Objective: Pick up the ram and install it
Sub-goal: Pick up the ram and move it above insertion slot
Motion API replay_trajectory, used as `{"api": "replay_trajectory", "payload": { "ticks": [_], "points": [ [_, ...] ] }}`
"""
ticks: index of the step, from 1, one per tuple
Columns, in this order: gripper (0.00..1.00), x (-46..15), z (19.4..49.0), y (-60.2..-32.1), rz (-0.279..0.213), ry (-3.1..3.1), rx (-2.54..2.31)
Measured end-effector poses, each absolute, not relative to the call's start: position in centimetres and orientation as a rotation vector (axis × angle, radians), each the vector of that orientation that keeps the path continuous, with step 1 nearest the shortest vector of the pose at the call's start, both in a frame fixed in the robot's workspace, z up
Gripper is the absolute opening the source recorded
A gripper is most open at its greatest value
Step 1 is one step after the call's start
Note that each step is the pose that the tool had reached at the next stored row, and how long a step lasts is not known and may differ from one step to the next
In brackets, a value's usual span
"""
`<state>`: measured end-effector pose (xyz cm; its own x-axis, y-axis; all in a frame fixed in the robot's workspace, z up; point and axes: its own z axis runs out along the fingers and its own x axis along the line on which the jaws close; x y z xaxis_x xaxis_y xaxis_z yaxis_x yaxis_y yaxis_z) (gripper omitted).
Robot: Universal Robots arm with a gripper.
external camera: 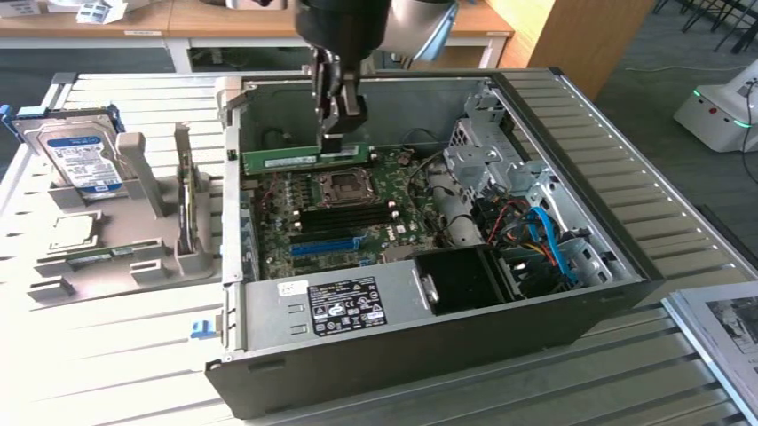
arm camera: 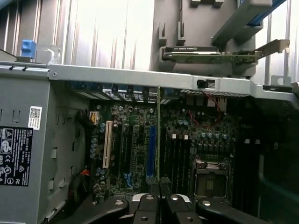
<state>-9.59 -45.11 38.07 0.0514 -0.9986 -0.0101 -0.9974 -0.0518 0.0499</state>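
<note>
The ram point(external camera: 305, 159), a long thin green board, hangs level inside the open computer case point(external camera: 616, 266), above the middle of the motherboard point(external camera: 391, 232). My gripper point(external camera: 335, 139) reaches down from above and is shut on the ram's upper edge, toward its end on the exterior view's right. In the wrist view the ram point(arm camera: 159, 135) shows edge-on as a thin line running out from between my fingertips point(arm camera: 148, 201). It hovers between the blue slot strip point(arm camera: 151, 149) and the black slots point(arm camera: 180, 158). The black slots point(external camera: 343, 218) lie just nearer than the CPU socket point(external camera: 344, 185).
A silver hard drive point(external camera: 81, 156) with a blue-white label stands in a grey holder point(external camera: 119, 253) on the exterior view's left. Inside the case are the power supply point(external camera: 343, 304), a metal drive cage point(external camera: 488, 153) and blue cables point(external camera: 552, 238). The case walls close in around the motherboard.
</note>
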Motion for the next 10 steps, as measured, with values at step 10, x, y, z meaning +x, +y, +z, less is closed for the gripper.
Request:
{"api": "replay_trajectory", "payload": {
  "ticks": [10],
  "points": [
    [0.12,-6.7,38.1,-45.1,-0.065,-2.143,2.256]
  ]
}}
